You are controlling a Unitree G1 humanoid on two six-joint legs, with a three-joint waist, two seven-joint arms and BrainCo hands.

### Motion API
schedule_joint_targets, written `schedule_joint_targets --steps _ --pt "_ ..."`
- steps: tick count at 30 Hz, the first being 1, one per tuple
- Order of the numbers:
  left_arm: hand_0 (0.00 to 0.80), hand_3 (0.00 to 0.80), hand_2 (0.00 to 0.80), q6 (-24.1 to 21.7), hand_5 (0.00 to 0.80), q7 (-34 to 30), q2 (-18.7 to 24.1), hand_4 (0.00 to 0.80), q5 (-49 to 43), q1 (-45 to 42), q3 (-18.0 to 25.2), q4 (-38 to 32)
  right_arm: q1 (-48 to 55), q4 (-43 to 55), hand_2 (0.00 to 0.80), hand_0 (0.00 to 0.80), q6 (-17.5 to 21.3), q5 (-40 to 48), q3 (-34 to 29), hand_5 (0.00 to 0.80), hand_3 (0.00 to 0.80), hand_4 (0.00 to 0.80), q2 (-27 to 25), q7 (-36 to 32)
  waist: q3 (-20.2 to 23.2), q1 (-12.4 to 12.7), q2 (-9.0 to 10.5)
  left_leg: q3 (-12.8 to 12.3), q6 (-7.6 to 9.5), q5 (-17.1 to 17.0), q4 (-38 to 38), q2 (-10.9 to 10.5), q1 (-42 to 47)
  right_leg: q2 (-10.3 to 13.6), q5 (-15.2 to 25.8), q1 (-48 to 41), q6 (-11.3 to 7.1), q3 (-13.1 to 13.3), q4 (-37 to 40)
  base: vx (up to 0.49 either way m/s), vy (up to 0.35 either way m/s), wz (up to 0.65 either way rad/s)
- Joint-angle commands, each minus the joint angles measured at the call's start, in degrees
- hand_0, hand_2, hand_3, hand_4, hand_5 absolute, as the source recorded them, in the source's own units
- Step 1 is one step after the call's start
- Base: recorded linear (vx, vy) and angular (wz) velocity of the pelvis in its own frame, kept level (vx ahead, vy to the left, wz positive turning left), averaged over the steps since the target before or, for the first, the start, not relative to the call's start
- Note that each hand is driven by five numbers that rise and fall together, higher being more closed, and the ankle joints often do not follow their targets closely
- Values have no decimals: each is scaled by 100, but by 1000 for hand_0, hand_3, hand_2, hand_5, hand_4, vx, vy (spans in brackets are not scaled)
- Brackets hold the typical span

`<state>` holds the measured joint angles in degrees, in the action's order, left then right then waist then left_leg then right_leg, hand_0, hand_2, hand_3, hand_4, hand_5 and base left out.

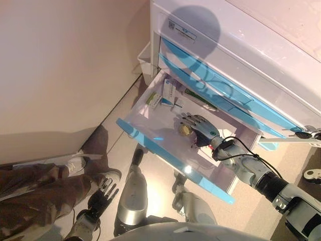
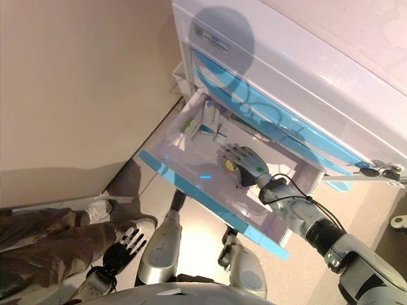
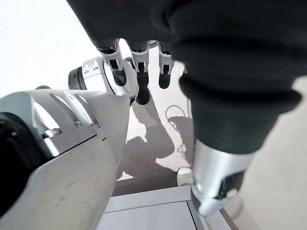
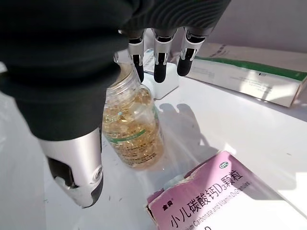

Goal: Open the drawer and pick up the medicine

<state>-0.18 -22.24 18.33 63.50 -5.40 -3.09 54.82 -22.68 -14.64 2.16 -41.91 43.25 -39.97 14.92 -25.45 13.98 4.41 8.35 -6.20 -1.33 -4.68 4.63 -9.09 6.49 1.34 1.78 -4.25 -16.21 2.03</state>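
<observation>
The cabinet's (image 1: 241,45) drawer (image 1: 165,155), white with a blue front edge, stands pulled out. In it a clear bottle of yellow capsules (image 4: 134,124) stands on the white floor; it also shows in the left eye view (image 1: 185,130). My right hand (image 1: 200,129) reaches into the drawer and hovers over the bottle, fingers (image 4: 160,62) straight above its cap, thumb beside it, not closed on it. A pink medicine box (image 4: 211,196) lies near the bottle, and a white-and-green box (image 4: 249,72) farther in. My left hand (image 1: 100,193) hangs low beside me, fingers (image 3: 139,57) relaxed, empty.
More medicine boxes (image 1: 169,93) lie at the drawer's back left. Blue-fronted drawers (image 1: 220,88) above are shut. A person's legs and shoes (image 1: 75,163) stand on the floor at my left, by the wall. A small white bin (image 1: 144,57) sits beside the cabinet.
</observation>
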Motion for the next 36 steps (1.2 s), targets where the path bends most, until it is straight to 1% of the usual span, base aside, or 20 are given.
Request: schedule_joint_targets --steps 1,9,18,19,20,21,22,23,24,27,28,29,31,36 --pt "0 0 0 -16 0 -22 24 0 61 -75 -152 57 -32 241 0 0 45 -63 80 0 0 0 -9 208 178 -33 73 -228 456 84 -97 -343 -218 248 166 315 -256 158 -574 0 0 0" --pt "0 0 0 -2 0 9 -9 0 31 -80 -139 61 -72 129 0 0 -43 -141 86 0 0 0 67 291 177 -23 71 -221 460 84 -86 -343 -191 250 169 304 -259 156 -578 0 0 0" --pt "0 0 0 22 0 55 -4 0 55 -63 -126 59 -117 67 0 0 -29 -127 54 0 0 0 82 292 186 -23 81 -237 462 80 -76 -332 -163 253 185 285 -272 163 -573 0 0 0" --pt "0 0 0 28 0 55 2 0 57 -62 -125 59 -133 49 72 72 -38 -125 60 72 72 72 95 301 186 -16 83 -236 462 80 -71 -330 -162 253 186 285 -274 157 -571 0 0 0" --pt "0 0 0 27 0 48 3 0 52 -63 -121 62 -143 32 260 260 -35 -125 56 260 260 260 106 303 185 -15 86 -237 461 81 -72 -328 -162 253 189 289 -275 159 -572 0 0 0" --pt "0 0 0 24 0 48 1 0 53 -63 -123 62 -145 19 304 304 -32 -129 52 304 304 304 109 306 185 -14 89 -237 461 82 -75 -330 -167 253 190 291 -275 161 -571 0 0 0" --pt "0 0 0 37 0 62 3 0 56 -67 -121 43 -145 -6 420 420 -27 -144 47 420 420 420 119 311 183 -10 87 -236 461 81 -74 -330 -168 252 193 289 -275 158 -568 0 0 0" --pt "0 0 0 39 0 73 -2 0 55 -63 -124 44 -158 -32 467 467 -30 -149 57 467 467 467 135 313 184 -6 85 -234 461 81 -71 -328 -164 253 195 285 -277 159 -564 0 0 0" --pt "0 0 0 44 0 65 -5 0 46 -61 -115 55 -171 -55 486 486 -29 -163 56 486 486 486 148 307 183 -5 84 -236 462 81 -78 -328 -166 255 198 283 -278 158 -564 0 0 0" --pt "0 0 0 50 0 57 0 0 31 -73 -100 44 -190 -91 646 646 -30 -181 77 646 646 646 159 335 181 9 88 -235 462 86 -80 -325 -164 254 198 276 -280 157 -562 0 0 0" --pt "0 0 0 50 0 67 1 0 41 -71 -104 42 -196 -80 715 715 -44 -174 81 715 715 715 160 328 177 11 93 -232 464 87 -79 -325 -160 252 201 274 -282 158 -562 0 0 0" --pt "0 0 0 50 0 73 1 0 45 -70 -106 38 -197 -73 753 753 -50 -165 80 753 753 753 162 319 176 12 95 -229 464 88 -79 -327 -158 252 201 272 -283 159 -561 0 0 0" --pt "0 0 0 47 0 67 1 0 49 -71 -107 54 -198 -79 800 800 -34 -156 69 800 800 800 163 302 182 10 101 -228 466 94 -75 -324 -144 253 201 262 -285 163 -558 0 0 0" --pt "0 0 0 70 0 103 2 0 29 -71 -92 37 -198 -95 800 800 -47 -153 68 800 800 800 197 307 174 23 124 -226 468 101 -79 -322 -141 249 202 250 -286 162 -552 0 0 0"
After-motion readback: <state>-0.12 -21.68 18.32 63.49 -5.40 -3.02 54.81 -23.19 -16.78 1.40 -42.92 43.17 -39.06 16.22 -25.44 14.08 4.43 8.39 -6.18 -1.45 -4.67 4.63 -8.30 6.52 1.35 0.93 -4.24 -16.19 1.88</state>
